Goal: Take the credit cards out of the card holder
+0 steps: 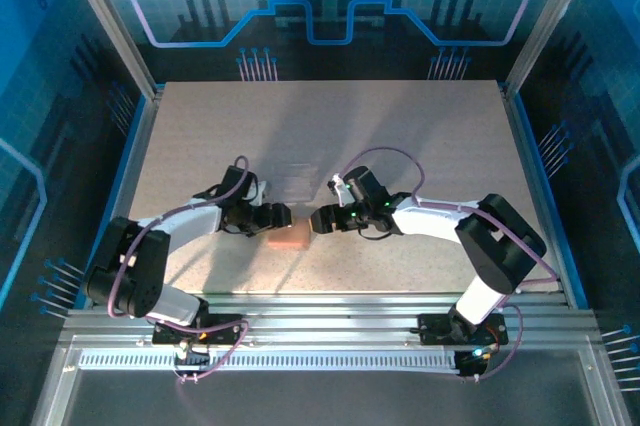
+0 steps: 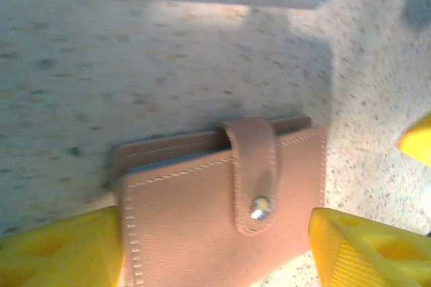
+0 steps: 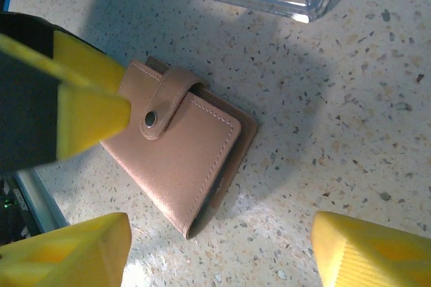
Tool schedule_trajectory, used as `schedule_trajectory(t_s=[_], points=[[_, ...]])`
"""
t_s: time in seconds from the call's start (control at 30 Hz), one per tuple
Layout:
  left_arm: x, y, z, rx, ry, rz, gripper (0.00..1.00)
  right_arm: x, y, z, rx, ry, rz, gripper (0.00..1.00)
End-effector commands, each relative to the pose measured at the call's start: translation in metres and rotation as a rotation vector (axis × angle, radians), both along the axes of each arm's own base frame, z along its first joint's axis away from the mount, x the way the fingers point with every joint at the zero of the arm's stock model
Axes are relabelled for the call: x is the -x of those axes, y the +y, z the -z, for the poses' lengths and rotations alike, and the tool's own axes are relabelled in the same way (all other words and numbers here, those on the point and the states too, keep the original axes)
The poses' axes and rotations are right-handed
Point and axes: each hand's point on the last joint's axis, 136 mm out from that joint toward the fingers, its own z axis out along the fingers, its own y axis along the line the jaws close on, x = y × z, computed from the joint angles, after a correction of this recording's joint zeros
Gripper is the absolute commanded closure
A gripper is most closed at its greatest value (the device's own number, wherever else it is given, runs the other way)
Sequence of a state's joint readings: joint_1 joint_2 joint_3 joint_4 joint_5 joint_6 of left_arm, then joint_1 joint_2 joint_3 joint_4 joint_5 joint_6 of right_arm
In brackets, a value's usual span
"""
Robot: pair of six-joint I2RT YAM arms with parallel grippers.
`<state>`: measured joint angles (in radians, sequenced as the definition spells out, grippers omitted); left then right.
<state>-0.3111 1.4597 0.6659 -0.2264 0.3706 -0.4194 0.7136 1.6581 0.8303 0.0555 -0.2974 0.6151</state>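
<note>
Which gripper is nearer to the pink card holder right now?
Left. The left gripper sits over the card holder, its fingers on either side. The right gripper hangs just to its right, the holder ahead of its fingers.

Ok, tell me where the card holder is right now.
In the top view the card holder lies closed on the table, near its front middle, between the left gripper and the right gripper, just in front of the clear tray.

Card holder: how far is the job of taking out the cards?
Nothing looks done: the card holder lies shut, its strap snapped. In hand: the left tool straddles it and the right tool hangs open near it. Left: unsnap the strap, open it, pull out the cards.
</note>
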Motion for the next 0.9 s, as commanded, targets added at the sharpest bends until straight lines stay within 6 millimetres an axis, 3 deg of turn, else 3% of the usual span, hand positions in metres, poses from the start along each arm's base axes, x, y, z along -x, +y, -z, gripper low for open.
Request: schedule_trajectory(t_s=[0.0, 0.27, 0.53, 0.7, 0.77, 0.87], points=[[0.001, -0.011, -0.003, -0.049, -0.024, 0.070, 0.28, 0.011, 0.003, 0.012, -0.002, 0.050, 0.002, 0.31], [0.002, -0.042, -0.002, 0.019, -0.013, 0.104, 0.27, 0.036, -0.004, 0.024, 0.014, 0.091, 0.012, 0.33], [0.010, -0.069, 0.002, 0.054, 0.013, 0.181, 0.26, 0.080, 0.019, 0.025, 0.004, 0.113, -0.071, 0.41], [0.019, -0.085, 0.009, 0.067, 0.047, 0.255, 0.28, 0.121, 0.039, 0.017, -0.025, 0.097, -0.188, 0.44], [0.022, -0.091, 0.011, 0.059, 0.050, 0.283, 0.28, 0.130, 0.034, 0.013, -0.003, 0.064, -0.212, 0.44], [0.024, -0.102, 0.009, 0.057, 0.042, 0.324, 0.28, 0.132, 0.011, 0.010, 0.027, 0.030, -0.180, 0.43]])
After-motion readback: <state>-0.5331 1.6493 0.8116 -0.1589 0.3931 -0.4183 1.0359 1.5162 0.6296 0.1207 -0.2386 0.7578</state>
